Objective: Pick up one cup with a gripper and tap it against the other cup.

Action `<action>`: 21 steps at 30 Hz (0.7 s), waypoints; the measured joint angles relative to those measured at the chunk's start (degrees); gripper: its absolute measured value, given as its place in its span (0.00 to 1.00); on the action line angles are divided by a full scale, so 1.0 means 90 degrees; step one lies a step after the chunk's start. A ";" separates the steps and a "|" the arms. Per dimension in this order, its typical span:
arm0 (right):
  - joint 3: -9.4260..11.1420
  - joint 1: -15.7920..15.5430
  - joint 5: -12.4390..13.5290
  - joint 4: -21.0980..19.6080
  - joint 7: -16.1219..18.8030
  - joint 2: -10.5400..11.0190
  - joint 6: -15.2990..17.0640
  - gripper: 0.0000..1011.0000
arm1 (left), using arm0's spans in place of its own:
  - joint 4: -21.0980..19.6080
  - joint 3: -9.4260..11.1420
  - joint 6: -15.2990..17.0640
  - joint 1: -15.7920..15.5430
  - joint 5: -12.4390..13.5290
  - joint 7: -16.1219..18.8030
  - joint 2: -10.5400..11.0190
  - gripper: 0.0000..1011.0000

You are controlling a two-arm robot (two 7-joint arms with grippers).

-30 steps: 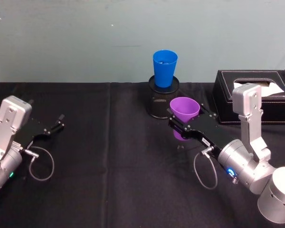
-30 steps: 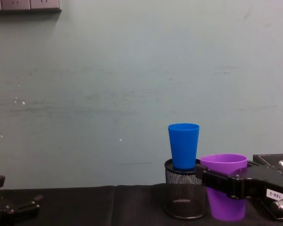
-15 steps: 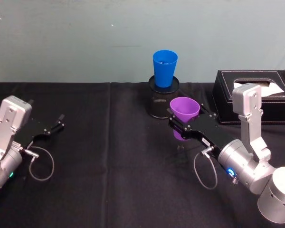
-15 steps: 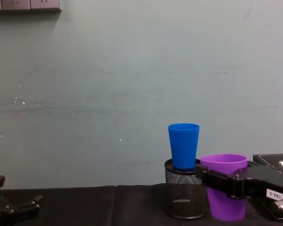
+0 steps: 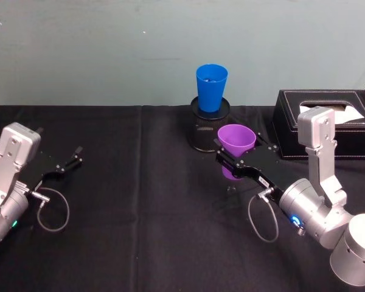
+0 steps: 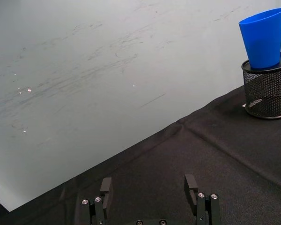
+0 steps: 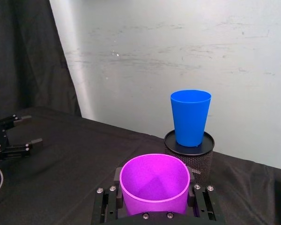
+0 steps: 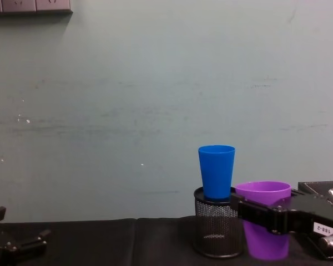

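Purple cup (image 5: 236, 141): upright, mouth up, just in front of and to the right of the mesh holder (image 5: 202, 137), toward the far edge of the counter (image 5: 140, 213). Whether its base rests on the cloth cannot be told.

Right end effector (image 5: 238, 159): clenched on the purple cup just below the rim, one flat finger on each side.

Blue cup (image 5: 211, 88): upright, standing on the flat, closed top of the mesh holder by the far edge, near mid-width. Its rim stands higher than the purple cup's, and the two cups are apart.

Left end effector (image 5: 70, 159): released, fingers spread, low over the counter near the left edge, grasping nothing.

Black tissue box (image 5: 292, 131): far right corner.
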 joint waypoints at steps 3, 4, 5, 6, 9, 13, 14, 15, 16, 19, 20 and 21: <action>0.0000 0.0000 0.0000 0.0000 0.0000 0.0000 0.0000 0.73 | 0.0000 0.0000 0.0000 0.0000 0.0000 0.0000 0.0000 0.99; 0.0000 0.0000 0.0000 0.0000 0.0000 0.0000 0.0000 0.73 | 0.0000 0.0000 0.0000 0.0000 0.0000 0.0000 0.0000 0.99; 0.0000 0.0000 0.0000 0.0000 0.0000 0.0000 0.0000 0.73 | 0.0000 0.0000 0.0000 0.0000 0.0000 0.0000 0.0000 0.99; 0.0000 0.0000 0.0000 0.0000 0.0000 0.0000 0.0000 0.73 | 0.0000 0.0000 0.0000 0.0000 0.0000 0.0000 0.0000 0.99; 0.0000 0.0000 0.0000 0.0000 0.0000 0.0000 0.0000 0.73 | 0.0000 0.0000 0.0000 0.0000 0.0000 0.0000 0.0000 0.99; 0.0000 0.0000 0.0000 0.0000 0.0000 0.0000 0.0000 0.73 | 0.0000 -0.0001 0.0000 0.0000 0.0000 0.0000 0.0000 0.99; 0.0000 0.0000 0.0000 0.0000 0.0000 0.0000 0.0000 0.73 | 0.0000 0.0000 0.0000 0.0000 0.0000 0.0000 0.0000 0.99; 0.0000 0.0000 0.0000 0.0000 0.0000 0.0001 0.0000 0.73 | 0.0000 0.0000 0.0000 0.0000 0.0000 0.0000 0.0000 0.99; 0.0000 0.0000 0.0000 0.0000 0.0000 0.0000 0.0000 0.73 | 0.0000 0.0000 0.0000 0.0000 0.0000 0.0000 0.0000 0.99; 0.0000 0.0000 0.0000 0.0000 0.0000 0.0000 0.0000 0.73 | 0.0000 0.0000 0.0000 0.0000 0.0000 0.0000 0.0000 0.99; 0.0000 0.0000 0.0000 0.0000 0.0000 0.0000 0.0000 0.73 | 0.0000 0.0000 0.0000 -0.0001 0.0000 0.0000 0.0000 0.99; 0.0000 0.0000 0.0000 0.0000 0.0000 0.0000 0.0000 0.73 | 0.0000 0.0000 0.0000 0.0000 0.0000 0.0000 0.0000 0.99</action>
